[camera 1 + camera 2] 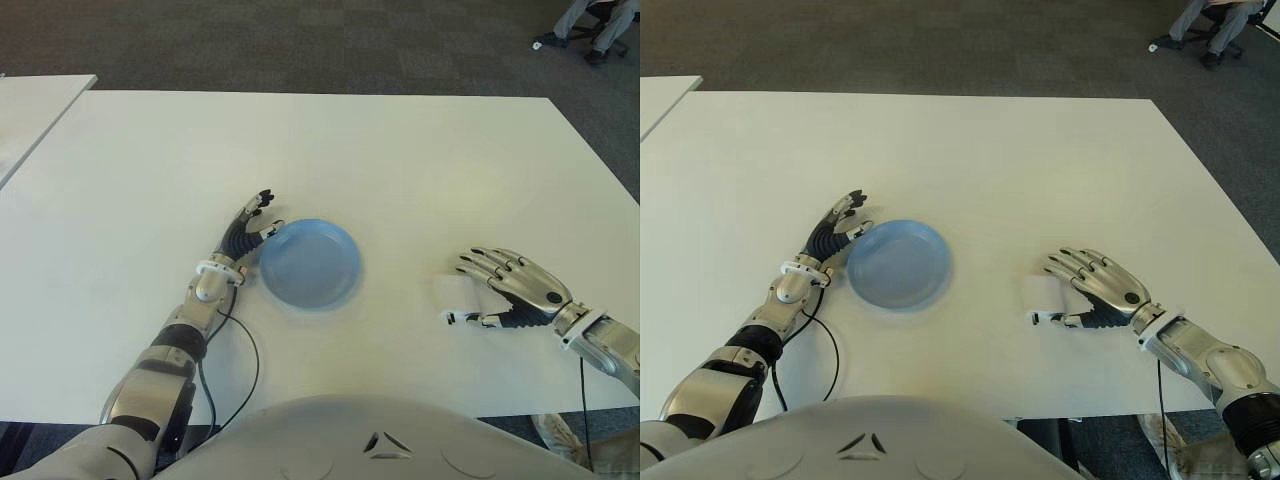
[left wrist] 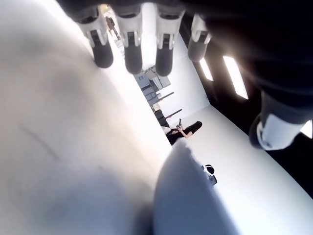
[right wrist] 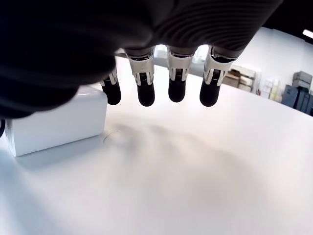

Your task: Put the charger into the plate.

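White and blocky, the charger (image 1: 1048,296) lies flat on the table (image 1: 990,160), just beside the right hand (image 1: 1095,290), whose fingers spread wide above it, holding nothing, probably poised to close. Its long axis seems to run toward the plate (image 1: 898,263), though I cannot tell for certain. Farther left, the left hand (image 1: 835,232) shows at the plate's rim, fingers extended, likely steadying it.

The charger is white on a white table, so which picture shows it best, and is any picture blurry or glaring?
Right wrist view: the charger stands out by its shaded side and soft shadow, under the right hand. Eye views: it nearly melts into the table. Left wrist view: the table is glaring, and the plate beside the left hand is blurred.
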`<state>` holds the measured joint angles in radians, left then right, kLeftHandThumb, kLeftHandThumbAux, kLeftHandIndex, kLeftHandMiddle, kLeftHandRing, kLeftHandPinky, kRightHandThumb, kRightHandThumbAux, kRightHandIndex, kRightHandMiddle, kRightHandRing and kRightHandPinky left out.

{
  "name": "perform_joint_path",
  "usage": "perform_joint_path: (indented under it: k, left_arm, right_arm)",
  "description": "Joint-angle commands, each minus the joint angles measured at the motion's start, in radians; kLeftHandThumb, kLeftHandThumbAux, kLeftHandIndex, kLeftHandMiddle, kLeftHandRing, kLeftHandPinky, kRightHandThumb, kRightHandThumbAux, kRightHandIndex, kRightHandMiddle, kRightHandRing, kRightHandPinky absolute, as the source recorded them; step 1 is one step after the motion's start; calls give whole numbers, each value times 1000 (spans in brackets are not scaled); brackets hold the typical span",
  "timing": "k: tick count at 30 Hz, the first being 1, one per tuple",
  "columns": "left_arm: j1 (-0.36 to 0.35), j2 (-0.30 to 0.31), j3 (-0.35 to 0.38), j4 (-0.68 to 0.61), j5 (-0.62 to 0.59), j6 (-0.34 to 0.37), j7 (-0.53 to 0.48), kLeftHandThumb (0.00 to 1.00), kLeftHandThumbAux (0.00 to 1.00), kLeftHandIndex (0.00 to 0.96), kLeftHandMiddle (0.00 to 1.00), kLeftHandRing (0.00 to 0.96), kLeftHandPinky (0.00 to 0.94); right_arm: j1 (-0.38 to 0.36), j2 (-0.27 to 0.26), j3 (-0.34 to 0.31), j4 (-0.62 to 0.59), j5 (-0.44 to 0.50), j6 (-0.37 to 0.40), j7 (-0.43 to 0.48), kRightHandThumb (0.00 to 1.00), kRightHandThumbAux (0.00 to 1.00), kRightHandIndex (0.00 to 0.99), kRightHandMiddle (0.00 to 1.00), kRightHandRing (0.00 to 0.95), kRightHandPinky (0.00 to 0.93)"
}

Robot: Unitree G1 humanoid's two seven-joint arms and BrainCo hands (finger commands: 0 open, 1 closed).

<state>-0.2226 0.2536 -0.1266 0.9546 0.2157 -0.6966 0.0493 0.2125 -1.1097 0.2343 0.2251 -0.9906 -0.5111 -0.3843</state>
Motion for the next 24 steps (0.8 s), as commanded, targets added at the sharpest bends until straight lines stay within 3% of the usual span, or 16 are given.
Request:
perform_joint_path:
  k: [1, 17, 24]
  left_arm:
    - [75, -20, -13, 74, 11, 47, -17, 0, 498, 78, 149, 137, 95]
    - [86, -31, -10, 57, 1, 43, -23, 0, 499, 80, 136, 119, 72]
    - [87, -34, -13, 54, 7, 37, -12, 0, 500, 86, 146, 134, 87]
  right_arm:
    - [-24, -2, -4, 3, 33, -27, 51, 138, 175, 0, 0, 0, 0]
    - [-98, 6, -14, -36, 152, -64, 296, 85, 190, 0, 0, 0, 0]
    - [-112, 10, -22, -43, 178, -76, 351, 79, 200, 0, 0, 0, 1]
